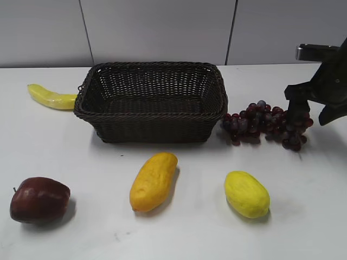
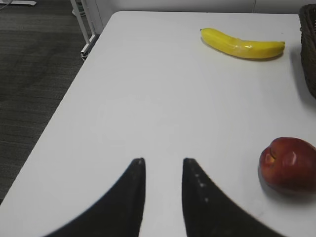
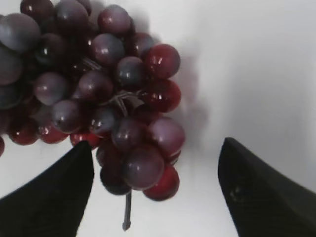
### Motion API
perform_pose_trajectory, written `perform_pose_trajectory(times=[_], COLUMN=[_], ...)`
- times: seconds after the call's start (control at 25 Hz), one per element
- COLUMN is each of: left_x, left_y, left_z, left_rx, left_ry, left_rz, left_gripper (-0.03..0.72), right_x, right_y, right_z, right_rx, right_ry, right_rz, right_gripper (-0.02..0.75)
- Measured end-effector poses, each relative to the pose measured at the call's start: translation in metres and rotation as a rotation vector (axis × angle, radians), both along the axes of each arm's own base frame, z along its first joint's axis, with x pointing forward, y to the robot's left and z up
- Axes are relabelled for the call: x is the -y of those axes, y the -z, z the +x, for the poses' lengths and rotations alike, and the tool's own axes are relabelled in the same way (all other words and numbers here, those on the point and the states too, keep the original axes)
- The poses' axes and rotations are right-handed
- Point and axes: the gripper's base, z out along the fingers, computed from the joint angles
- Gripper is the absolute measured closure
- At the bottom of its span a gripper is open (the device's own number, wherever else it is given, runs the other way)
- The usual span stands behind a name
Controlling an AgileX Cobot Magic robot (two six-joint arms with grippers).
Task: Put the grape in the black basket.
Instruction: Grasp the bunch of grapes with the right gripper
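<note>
The grape (image 1: 265, 123) is a long bunch of dark red and purple grapes lying on the white table just right of the black basket (image 1: 152, 100). The black basket is a big dark woven wicker one, empty, at the middle back. My right gripper (image 1: 313, 114) is open and low over the right end of the bunch. In the right wrist view its two fingers (image 3: 155, 150) straddle the end of the grape (image 3: 98, 94), with the thin stem pointing toward the camera. My left gripper (image 2: 163, 160) is open and empty above bare table at the far left.
A banana (image 1: 51, 97) lies left of the basket. A dark red apple (image 1: 39, 199) sits at the front left, also in the left wrist view (image 2: 289, 163). An orange fruit (image 1: 153, 180) and a yellow fruit (image 1: 246, 193) lie in front of the basket.
</note>
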Motion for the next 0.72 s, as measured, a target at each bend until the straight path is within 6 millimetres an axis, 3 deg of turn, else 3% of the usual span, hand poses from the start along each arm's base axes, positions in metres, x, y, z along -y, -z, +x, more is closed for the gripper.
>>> perform_pose_trajectory(times=[0.12,0.24,0.32,0.52,0.72], left_x=[0.0,0.0,0.0,0.0,0.0], left_y=[0.0,0.0,0.0,0.0,0.0], left_z=[0.0,0.0,0.0,0.0,0.0], left_rx=[0.0,0.0,0.0,0.0,0.0], left_ry=[0.0,0.0,0.0,0.0,0.0], left_rz=[0.0,0.0,0.0,0.0,0.0], left_gripper=[0.46,0.46,0.46,0.46,0.46], right_x=[-0.0002,-0.0003,-0.0004,-0.0003,-0.0002], right_y=[0.0105,0.012,0.012,0.0117,0.003], right_z=[0.0014,0.0015,0.0014,0.0007,-0.0028], right_rx=[-0.024,-0.026,-0.028,-0.038,-0.043], right_ry=[-0.024,-0.042,-0.045,-0.053,-0.06], right_rz=[-0.007,-0.011,-0.011,-0.013,-0.014], right_gripper=[0.155,0.225,0.321,0.671,0.742])
